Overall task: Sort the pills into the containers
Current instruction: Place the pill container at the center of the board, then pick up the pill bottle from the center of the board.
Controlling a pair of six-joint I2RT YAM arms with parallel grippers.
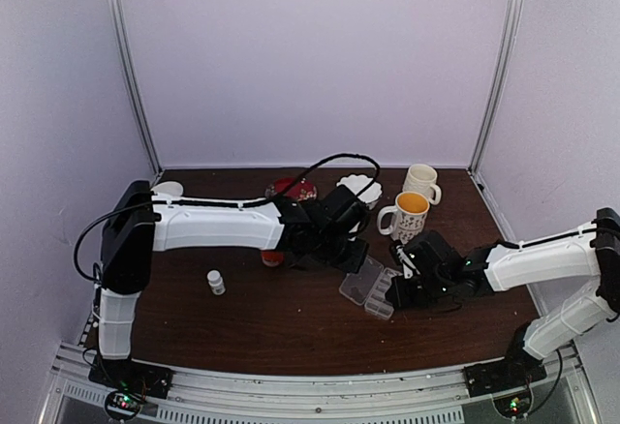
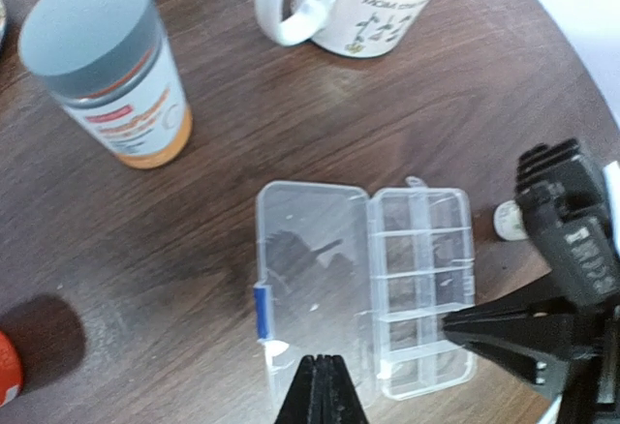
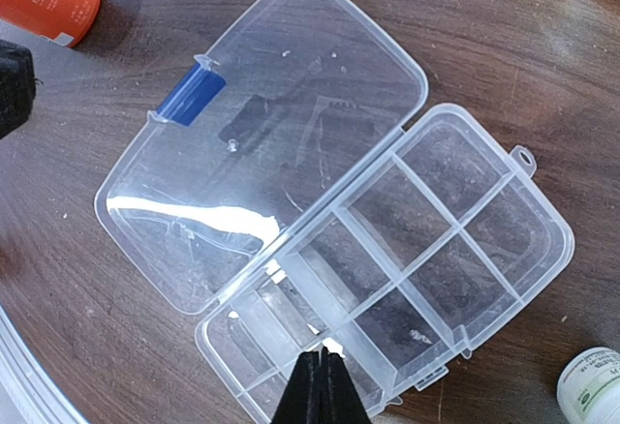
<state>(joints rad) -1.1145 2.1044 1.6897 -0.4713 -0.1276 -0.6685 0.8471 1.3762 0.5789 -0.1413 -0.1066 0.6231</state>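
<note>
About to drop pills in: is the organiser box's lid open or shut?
Open. The clear lid lies folded back flat on the table beside the compartments, its blue latch free.

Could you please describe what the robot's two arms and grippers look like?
The left arm and right arm have white shells with black joints; a black cable loops above the left. The left gripper and right gripper have black, tapering fingers.

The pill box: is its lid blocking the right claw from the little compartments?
No. The clear lid lies swung open beside the uncovered compartments. Nothing visible stands between them and the shut right gripper.
</note>
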